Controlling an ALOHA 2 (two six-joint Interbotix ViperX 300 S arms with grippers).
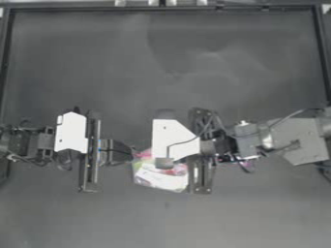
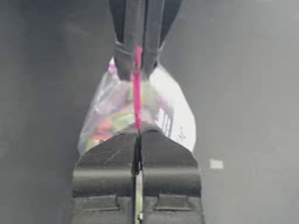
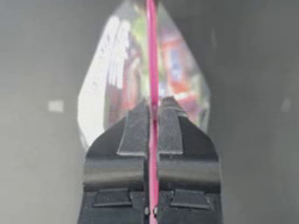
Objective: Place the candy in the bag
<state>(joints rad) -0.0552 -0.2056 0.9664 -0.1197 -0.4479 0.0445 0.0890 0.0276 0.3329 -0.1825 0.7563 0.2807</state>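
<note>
The clear bag (image 1: 159, 177) hangs between my two grippers, lifted off the table at mid-front. Mixed-colour candy (image 2: 114, 123) shows through its wall, and again in the right wrist view as candy (image 3: 175, 57). My left gripper (image 1: 132, 155) comes from the left and is shut on one end of the pink zipper strip (image 2: 137, 98). My right gripper (image 1: 164, 162) comes from the right and is shut partway along the strip (image 3: 152, 43). In the left wrist view my left gripper (image 2: 138, 131) faces the right gripper (image 2: 138, 65), with the strip taut between them. The right gripper (image 3: 153, 105) pinches the strip edge-on.
The dark table (image 1: 161, 72) stretches behind the arms, bounded by a raised frame (image 1: 161, 7) at the back. A small pale mark (image 2: 216, 164) lies on the table beside the bag.
</note>
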